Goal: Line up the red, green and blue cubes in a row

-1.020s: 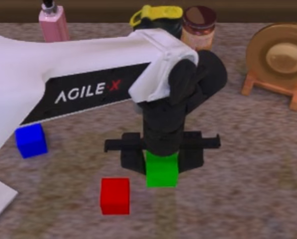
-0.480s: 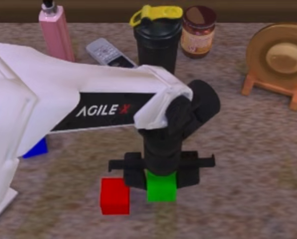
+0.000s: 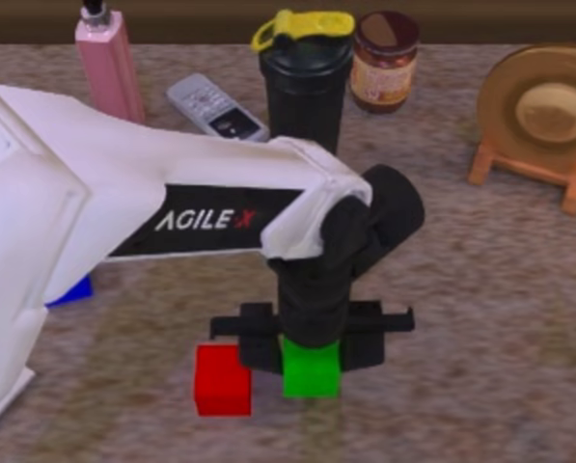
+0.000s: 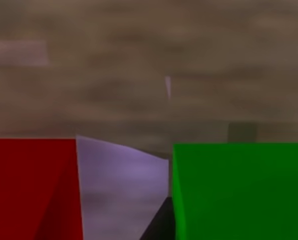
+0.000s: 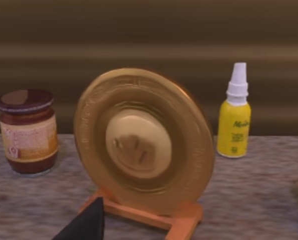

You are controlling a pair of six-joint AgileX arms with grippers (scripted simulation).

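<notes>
- The left arm, white with a black band, reaches from the left edge of the top view across the speckled brown worktop (image 3: 500, 318) to the near middle.
- The left gripper (image 3: 311, 340), black, points straight down over the small bright green matte cube (image 3: 312, 370); its crossbar spans above the cube.
- The fingers sit on either side of the green cube, but whether they are clenched on it or released cannot be told from these views.
- The green cube lies near the front edge, roughly at the middle of the worktop.
- The small bright red matte cube (image 3: 222, 380) sits just to the left of the green cube, with a narrow gap between them; their near faces are about level.
- From the left wrist camera, the red cube (image 4: 33, 189) and the green cube (image 4: 240, 191) appear side by side, apart, with pale surface between them.
- The small bright blue matte cube (image 3: 73, 290) lies well apart to the left, mostly hidden under the arm; only a corner shows.
- Along the far edge, from left to right: a pink bottle (image 3: 110, 60), a grey remote control (image 3: 216, 108), a black shaker bottle with a yellow lid loop (image 3: 305, 77), a brown-lidded jar (image 3: 385, 62), and a round golden plate on a wooden stand (image 3: 543, 114).
- The right wrist camera faces that plate (image 5: 141, 142), the jar (image 5: 29, 131), and a yellow bottle with a white cap (image 5: 234, 117).
- The right arm does not appear in the top view; the state of its fingers cannot be told.
</notes>
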